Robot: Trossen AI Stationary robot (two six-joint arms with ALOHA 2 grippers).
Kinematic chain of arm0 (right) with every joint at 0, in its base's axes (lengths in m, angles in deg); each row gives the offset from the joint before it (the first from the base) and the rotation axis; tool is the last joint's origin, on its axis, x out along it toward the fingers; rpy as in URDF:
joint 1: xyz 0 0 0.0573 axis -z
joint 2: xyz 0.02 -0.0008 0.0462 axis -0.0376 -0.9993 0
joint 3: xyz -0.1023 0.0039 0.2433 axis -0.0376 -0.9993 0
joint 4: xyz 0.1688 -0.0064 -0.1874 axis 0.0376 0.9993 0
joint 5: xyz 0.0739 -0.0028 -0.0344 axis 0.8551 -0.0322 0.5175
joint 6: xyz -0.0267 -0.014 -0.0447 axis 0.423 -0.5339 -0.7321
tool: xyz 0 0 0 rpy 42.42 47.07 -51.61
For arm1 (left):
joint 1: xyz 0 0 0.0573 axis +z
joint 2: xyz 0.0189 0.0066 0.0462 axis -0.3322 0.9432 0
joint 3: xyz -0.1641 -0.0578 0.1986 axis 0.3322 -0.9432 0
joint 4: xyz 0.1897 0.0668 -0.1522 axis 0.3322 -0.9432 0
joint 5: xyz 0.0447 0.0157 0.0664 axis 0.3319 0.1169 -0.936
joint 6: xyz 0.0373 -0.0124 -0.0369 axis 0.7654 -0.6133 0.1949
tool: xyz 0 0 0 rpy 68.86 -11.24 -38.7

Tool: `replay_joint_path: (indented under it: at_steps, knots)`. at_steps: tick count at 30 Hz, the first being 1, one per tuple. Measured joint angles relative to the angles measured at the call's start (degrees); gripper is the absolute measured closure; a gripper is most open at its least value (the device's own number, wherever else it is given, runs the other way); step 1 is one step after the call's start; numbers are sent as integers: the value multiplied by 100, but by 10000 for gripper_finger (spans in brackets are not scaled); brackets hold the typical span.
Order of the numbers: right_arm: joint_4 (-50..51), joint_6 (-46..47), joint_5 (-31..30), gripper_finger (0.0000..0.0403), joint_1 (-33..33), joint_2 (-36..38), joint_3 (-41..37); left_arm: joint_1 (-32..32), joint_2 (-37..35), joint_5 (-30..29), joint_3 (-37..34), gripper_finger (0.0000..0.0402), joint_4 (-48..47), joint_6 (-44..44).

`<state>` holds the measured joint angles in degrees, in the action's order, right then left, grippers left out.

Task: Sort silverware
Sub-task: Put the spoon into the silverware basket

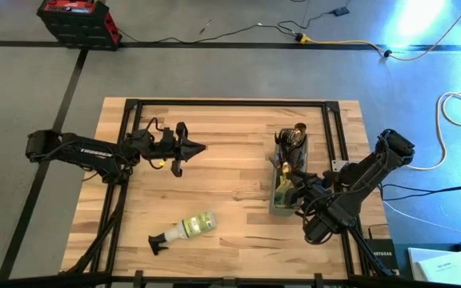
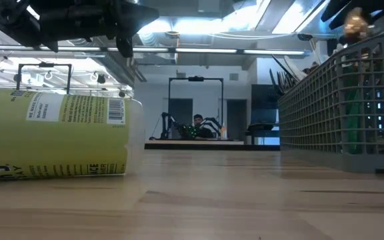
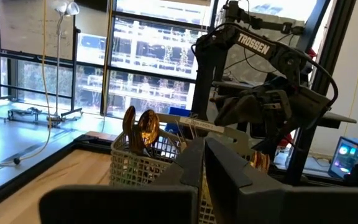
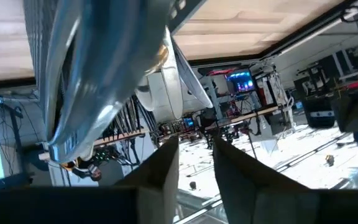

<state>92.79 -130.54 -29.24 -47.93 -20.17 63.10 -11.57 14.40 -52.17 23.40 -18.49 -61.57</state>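
Note:
The silverware stands in a grey mesh caddy [image 1: 274,210] at the table's right. Gold spoons [image 1: 294,136] stick up at its far end, and green-handled pieces [image 1: 282,192] at its near end. My right gripper [image 1: 296,189] hangs over the caddy's near end, slanting down, fingers open [image 4: 194,155] with nothing between them. Just beyond its fingertips are a cream piece [image 4: 166,93] and a shiny blurred one [image 4: 86,74]. My left gripper [image 1: 197,148] is shut and empty, held level above the table's left middle. It points at the caddy [image 3: 135,165] and gold spoons [image 3: 140,127].
A clear spray bottle [image 1: 186,230] with a black nozzle lies on its side near the table's front. It fills the left of the low view [image 2: 52,133], with the caddy wall [image 2: 339,107] on the right. Bare wood lies between the bottle and the caddy.

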Motion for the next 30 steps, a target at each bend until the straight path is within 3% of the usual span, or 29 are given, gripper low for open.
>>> replay_joint_path:
  at_steps: [11,14,17,19,22,30]
  knots:
    - [2,663,-484,264,-328,-2,118,0,0,-128,0,402,22,-14]
    - [2,2017,-1325,263,-357,-2,578,-28,103,-256,122,402,115,-133]
    - [12,4009,-1451,264,-348,63,1271,-179,361,-230,448,402,-174,-54]
    - [11,5877,-1128,264,-143,139,1746,-280,580,-309,666,402,-465,46]
    - [17,8285,15,264,264,284,2194,-409,1007,-479,912,402,-551,152]
    - [-415,10111,2901,270,1348,514,2403,-766,2324,-613,2278,402,-1354,810]
